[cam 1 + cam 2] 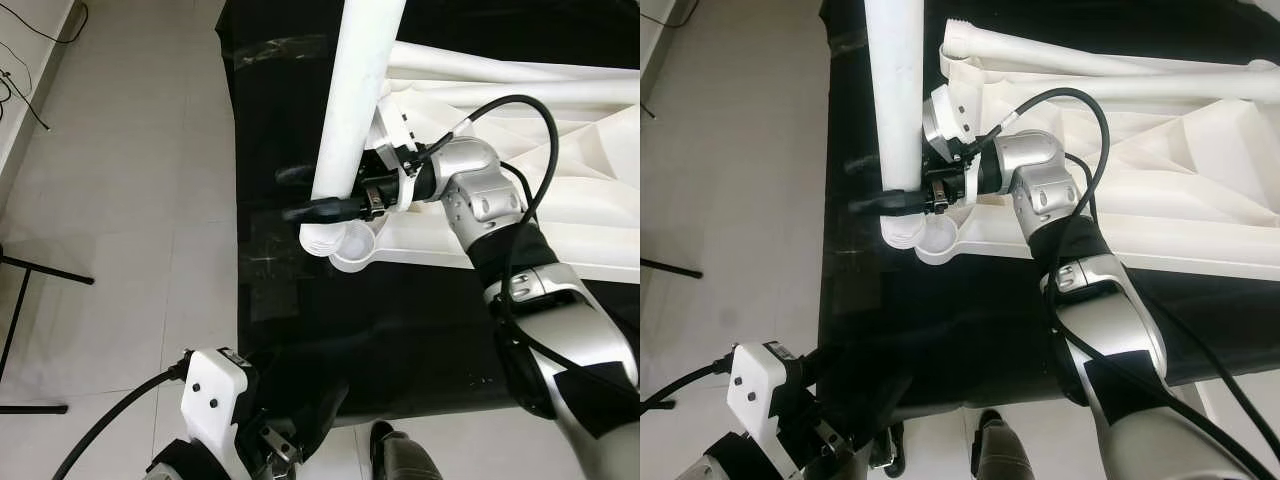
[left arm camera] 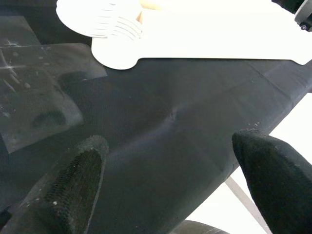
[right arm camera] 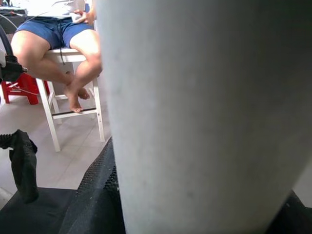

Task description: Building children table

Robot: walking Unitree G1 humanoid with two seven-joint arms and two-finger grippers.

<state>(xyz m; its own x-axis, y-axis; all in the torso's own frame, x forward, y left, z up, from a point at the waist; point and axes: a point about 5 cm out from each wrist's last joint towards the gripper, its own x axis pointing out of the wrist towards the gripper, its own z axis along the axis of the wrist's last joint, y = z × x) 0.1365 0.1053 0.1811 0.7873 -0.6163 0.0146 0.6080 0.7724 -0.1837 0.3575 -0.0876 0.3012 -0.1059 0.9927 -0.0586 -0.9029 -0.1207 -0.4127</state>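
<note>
While the right gripper (image 1: 335, 208) squeezes the white table leg (image 1: 352, 110) above the corner socket (image 1: 356, 250), it could tip and miss. Near, the left gripper (image 2: 170, 180) hangs open.

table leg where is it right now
The white table leg stands upright in the right gripper, its threaded lower end at the round corner socket of the white tabletop lying on the black cloth.

The silver, jointed right arm (image 1: 560, 330) wears a black fabric sleeve and a looping black cable (image 1: 530, 120); the white left wrist housing (image 1: 215, 395) shows two dark dots, possibly screws.
</note>
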